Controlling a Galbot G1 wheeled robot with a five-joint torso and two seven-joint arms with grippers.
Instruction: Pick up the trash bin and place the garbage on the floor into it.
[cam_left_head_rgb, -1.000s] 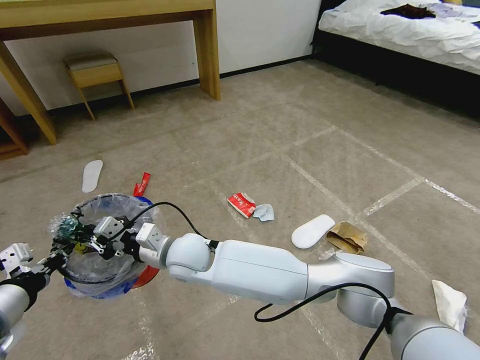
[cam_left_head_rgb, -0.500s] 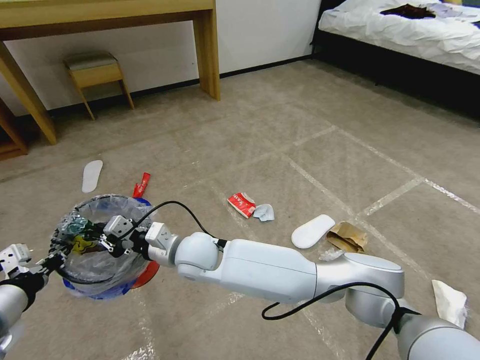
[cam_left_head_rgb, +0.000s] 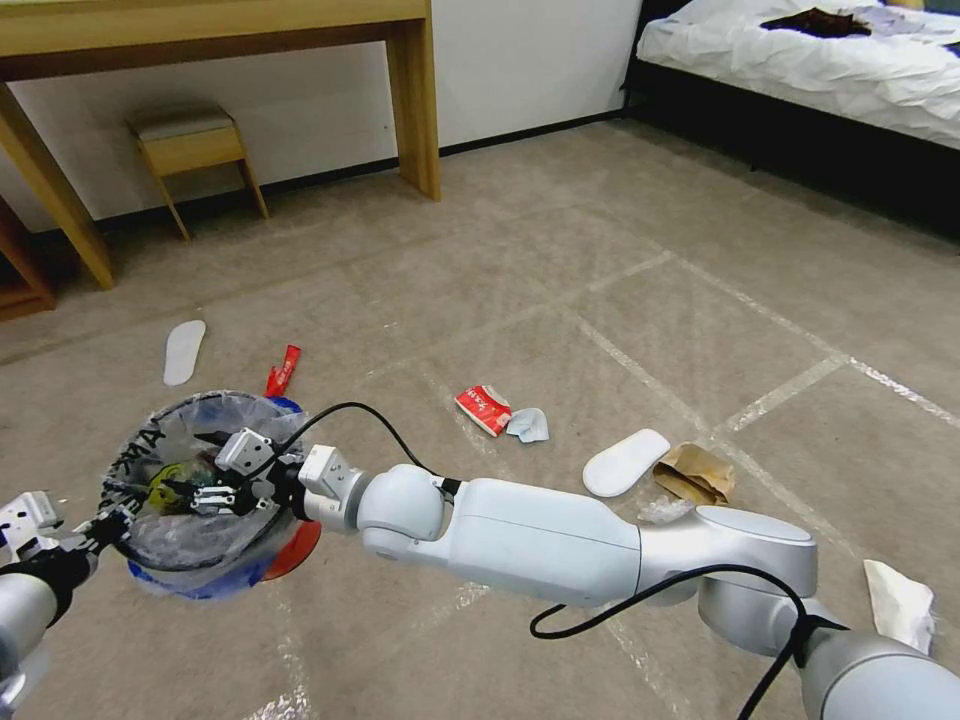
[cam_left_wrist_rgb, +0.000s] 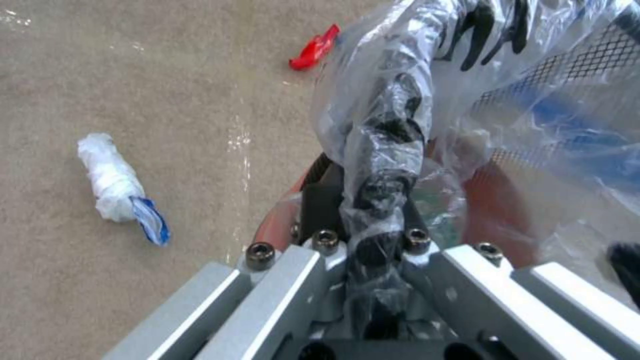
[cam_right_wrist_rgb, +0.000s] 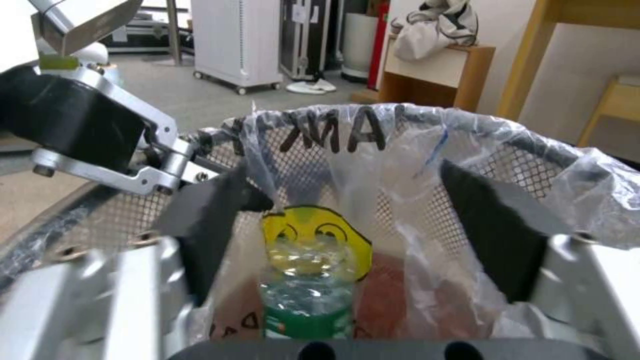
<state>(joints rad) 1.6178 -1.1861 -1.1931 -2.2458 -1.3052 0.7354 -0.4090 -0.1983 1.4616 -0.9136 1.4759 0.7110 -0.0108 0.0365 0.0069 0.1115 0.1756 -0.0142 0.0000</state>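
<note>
Carpeted floor below; left hand clamps the trash bin rim, right hand spread wide above the dropped bottle. Lift straight out, sparing the liner.

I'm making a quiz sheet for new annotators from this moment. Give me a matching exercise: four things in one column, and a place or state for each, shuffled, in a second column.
1. small green-labelled plastic bottle
2. crumpled brown paper bag
3. left gripper
4. thin red wrapper

A. on the carpet beside a white flat slipper
B. inside the round red trash bin
C. shut on the bin's rim
D. on the carpet beyond the bin

Pairs: 1-B, 2-A, 3-C, 4-D
</note>
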